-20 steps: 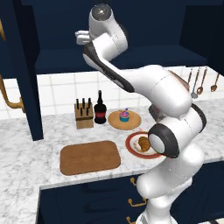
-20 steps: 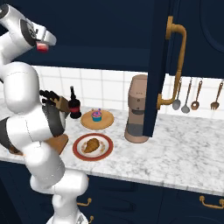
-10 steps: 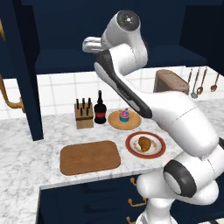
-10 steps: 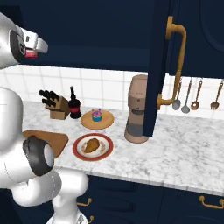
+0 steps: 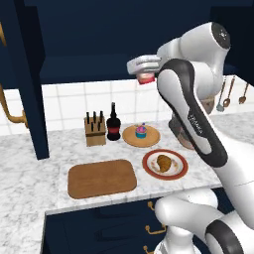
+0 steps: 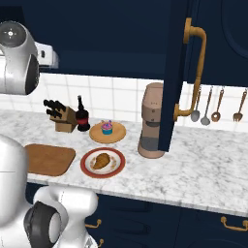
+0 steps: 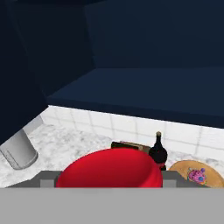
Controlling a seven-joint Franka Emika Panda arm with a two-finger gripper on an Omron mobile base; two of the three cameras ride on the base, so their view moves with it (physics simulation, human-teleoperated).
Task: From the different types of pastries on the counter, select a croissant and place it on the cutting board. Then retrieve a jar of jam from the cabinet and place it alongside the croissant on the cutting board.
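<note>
My gripper hangs high in front of the open cabinet's shelf, shut on a jam jar with a red lid. The red lid sits large between the fingers in the hand view. The hand shows at the upper left of the right base view. Far below, a croissant lies on a red-rimmed plate. Left of that plate the wooden cutting board lies bare on the marble counter.
Behind the board stand a knife block, a dark bottle and a cupcake on a wooden plate. A brown coffee machine stands to the right. Open navy cabinet doors flank the workspace.
The hand with the jar has drawn back from the cabinet, moving right and slightly down. The elbow has swung down and to the right. Counter items have not moved.
</note>
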